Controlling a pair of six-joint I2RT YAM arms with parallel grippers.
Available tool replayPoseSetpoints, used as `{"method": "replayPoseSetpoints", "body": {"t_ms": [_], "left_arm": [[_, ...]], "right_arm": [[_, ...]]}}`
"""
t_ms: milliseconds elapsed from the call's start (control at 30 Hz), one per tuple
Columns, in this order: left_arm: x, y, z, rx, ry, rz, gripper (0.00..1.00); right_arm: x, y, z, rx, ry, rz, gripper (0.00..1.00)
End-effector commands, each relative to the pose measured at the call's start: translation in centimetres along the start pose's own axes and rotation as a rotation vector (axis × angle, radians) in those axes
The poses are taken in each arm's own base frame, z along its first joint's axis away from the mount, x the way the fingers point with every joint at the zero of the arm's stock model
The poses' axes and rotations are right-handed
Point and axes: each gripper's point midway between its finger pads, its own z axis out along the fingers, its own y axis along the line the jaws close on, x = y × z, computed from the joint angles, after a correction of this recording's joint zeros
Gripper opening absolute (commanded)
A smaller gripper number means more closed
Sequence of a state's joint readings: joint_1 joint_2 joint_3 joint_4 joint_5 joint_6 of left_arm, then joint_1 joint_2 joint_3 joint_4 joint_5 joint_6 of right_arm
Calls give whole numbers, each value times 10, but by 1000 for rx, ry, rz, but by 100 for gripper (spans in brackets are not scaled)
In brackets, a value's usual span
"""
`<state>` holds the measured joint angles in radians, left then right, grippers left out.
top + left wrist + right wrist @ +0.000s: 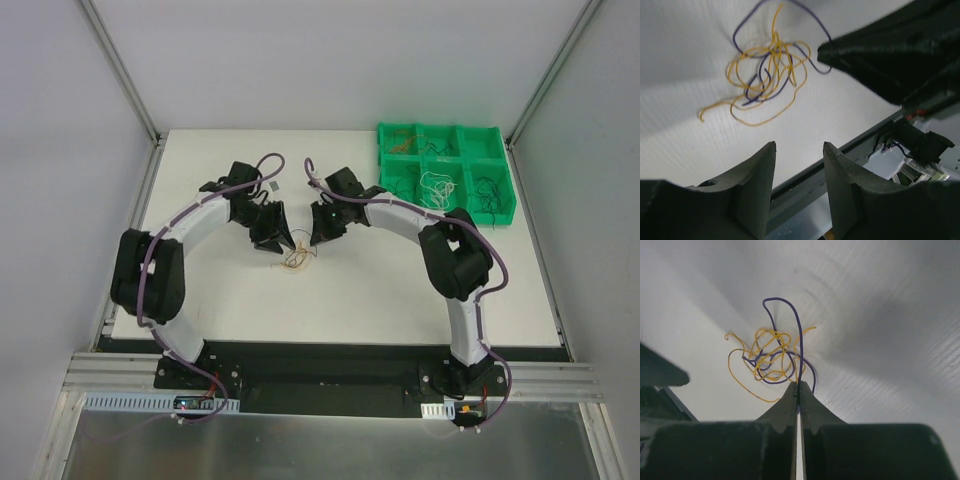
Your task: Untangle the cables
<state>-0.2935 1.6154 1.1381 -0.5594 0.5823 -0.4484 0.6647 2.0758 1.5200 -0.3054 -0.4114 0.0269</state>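
A small knot of thin orange and blue-purple cables point(298, 258) lies on the white table between my two grippers. In the left wrist view the knot point(765, 80) lies loose beyond my left gripper point(799, 146), which is open and empty. In the right wrist view my right gripper point(798, 384) is shut on the blue-purple cable point(798, 340), which loops up from the fingertips above the orange cable point(765, 345). In the top view the left gripper point(272, 243) is left of the knot and the right gripper point(318, 238) is right of it.
A green tray point(500, 215) with several compartments holding loose wires stands at the back right. A small grey piece point(272, 186) lies behind the left arm. The table's near edge with a black rail point(850, 145) runs well in front of the left gripper.
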Motion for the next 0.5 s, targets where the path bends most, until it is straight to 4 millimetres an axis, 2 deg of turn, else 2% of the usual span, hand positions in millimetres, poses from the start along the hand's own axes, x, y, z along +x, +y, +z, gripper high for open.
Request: {"method": "replayPoseSetpoints", "body": {"t_ms": [0, 167, 267, 333, 467], "left_arm": [[-33, -10, 14, 25, 12, 61, 42], [-60, -10, 30, 16, 16, 71, 42], [-68, -8, 41, 15, 30, 83, 40], [-70, -5, 48, 10, 45, 80, 36], [-61, -1, 57, -7, 75, 80, 31]], "right_arm": [[-16, 27, -24, -77, -56, -18, 1], [-14, 28, -26, -94, -47, -11, 1], [-13, 29, -27, -107, -41, -5, 1], [-13, 27, -29, -110, -42, 1, 1], [-16, 23, -31, -112, -50, 15, 1]]}}
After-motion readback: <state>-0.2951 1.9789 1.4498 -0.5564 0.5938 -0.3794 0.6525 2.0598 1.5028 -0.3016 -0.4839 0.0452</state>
